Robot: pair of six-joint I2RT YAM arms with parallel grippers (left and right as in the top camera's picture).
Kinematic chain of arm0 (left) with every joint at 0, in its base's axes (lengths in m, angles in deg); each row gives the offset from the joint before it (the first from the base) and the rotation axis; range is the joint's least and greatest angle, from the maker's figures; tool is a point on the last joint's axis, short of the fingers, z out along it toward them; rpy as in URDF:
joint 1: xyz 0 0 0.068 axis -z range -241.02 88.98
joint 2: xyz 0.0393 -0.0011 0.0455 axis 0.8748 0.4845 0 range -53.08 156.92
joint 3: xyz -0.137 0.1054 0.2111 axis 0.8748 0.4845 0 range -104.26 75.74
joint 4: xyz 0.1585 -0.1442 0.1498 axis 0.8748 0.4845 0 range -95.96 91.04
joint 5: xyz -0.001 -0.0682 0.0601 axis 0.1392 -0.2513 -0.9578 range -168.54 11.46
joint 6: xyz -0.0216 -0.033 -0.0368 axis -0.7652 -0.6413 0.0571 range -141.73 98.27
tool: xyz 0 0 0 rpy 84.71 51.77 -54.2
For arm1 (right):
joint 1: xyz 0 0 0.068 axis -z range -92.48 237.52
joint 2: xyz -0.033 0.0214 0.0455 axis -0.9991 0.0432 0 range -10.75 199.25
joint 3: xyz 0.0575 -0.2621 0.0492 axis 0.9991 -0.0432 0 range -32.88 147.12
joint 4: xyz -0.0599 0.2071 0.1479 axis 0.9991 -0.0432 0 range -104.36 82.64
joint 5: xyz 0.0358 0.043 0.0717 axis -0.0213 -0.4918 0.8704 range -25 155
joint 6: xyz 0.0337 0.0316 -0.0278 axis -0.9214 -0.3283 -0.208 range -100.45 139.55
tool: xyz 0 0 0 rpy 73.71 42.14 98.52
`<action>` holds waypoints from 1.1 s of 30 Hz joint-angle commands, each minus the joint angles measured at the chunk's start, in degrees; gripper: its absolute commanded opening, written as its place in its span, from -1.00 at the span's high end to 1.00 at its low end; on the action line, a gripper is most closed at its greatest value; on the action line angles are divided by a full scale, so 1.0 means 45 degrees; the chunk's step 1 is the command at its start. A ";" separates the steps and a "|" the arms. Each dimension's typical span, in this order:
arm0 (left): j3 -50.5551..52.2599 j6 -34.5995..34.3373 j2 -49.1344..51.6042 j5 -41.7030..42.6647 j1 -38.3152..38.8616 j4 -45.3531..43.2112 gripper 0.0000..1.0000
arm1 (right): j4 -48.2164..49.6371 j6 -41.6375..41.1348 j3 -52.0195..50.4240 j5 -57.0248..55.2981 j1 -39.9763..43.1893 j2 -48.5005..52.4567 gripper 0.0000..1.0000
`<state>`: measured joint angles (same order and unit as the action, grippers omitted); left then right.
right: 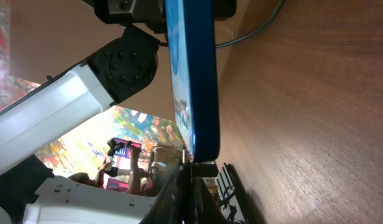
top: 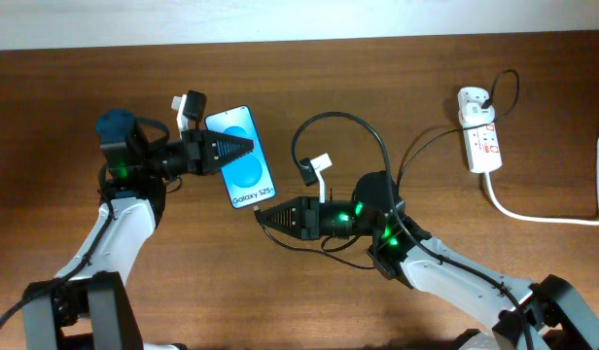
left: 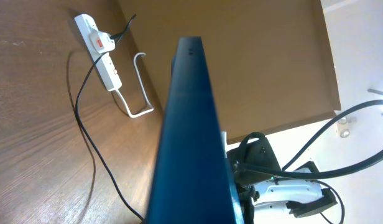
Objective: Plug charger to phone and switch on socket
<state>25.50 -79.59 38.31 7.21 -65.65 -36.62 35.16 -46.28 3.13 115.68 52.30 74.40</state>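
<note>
Working over a wide wooden table (top: 66, 78) with open wood on every side, the left gripper (top: 236, 148) is clamped across the flat faces of the phone (top: 243, 165) near its top end. The phone is slim, stiff and glassy, probably slick and breakable, so the faces are a safer hold than the rim. The socket (top: 479, 136) lies well apart near the far right edge, and the charger (top: 338, 115) is thin, limp cable looping loosely by the right arm with slack to spare. The right gripper (top: 264, 216) is pinched narrow on the plug tip (right: 203, 167) at the phone's bottom edge; whether it is seated or only touching, I cannot tell.
</note>
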 commanded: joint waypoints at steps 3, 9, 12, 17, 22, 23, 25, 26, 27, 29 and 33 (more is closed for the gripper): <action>0.0015 0.0112 -0.0107 0.0325 0.0024 -0.0039 1.00 | 0.0316 0.0087 0.0238 0.0267 0.0083 -0.0053 0.91; 0.0015 0.0112 -0.0107 0.0325 0.0024 -0.0039 1.00 | 0.0316 0.0087 0.0238 0.0019 0.0083 -0.0053 0.92; 0.0015 0.0112 -0.0107 0.0277 0.0024 -0.0039 1.00 | 0.0282 0.0087 0.0238 -0.0063 0.0083 -0.0053 0.92; 0.0015 0.0112 -0.0107 0.0282 0.0024 -0.0039 1.00 | -0.0170 0.0102 0.0238 -0.0214 0.0083 -0.0049 0.91; 0.0015 0.0112 -0.0107 0.0282 0.0024 -0.0039 1.00 | -0.0170 0.0194 0.0238 -0.0403 0.0083 -0.0049 0.91; 0.0015 0.0112 -0.0107 0.0287 0.0024 -0.0034 1.00 | -0.0165 0.0194 0.0238 -0.0413 0.0083 -0.0049 0.92; 0.0015 0.0112 -0.0107 0.0282 0.0024 -0.0039 1.00 | -0.0170 0.0194 0.0238 -0.0500 0.0083 -0.0049 0.92; 0.0015 0.0112 -0.0107 0.0287 0.0024 -0.0039 1.00 | -0.0170 0.0189 0.0238 -0.0559 0.0083 -0.0049 0.92; 0.0015 0.0112 -0.0107 0.0287 0.0024 -0.0039 1.00 | -0.0165 0.0189 0.0238 -0.0646 0.0083 -0.0049 0.91; 0.0015 0.0112 -0.0107 0.0287 0.0024 -0.0039 1.00 | -0.0165 0.0189 0.0238 -0.0695 0.0083 -0.0049 0.92; 0.0015 0.0112 -0.0107 0.0287 0.0024 -0.0039 1.00 | -0.0160 0.0189 0.0238 -0.0709 0.0083 -0.0049 0.91</action>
<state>25.50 -79.57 38.31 7.19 -65.65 -36.62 34.24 -46.25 3.15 113.49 52.30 74.40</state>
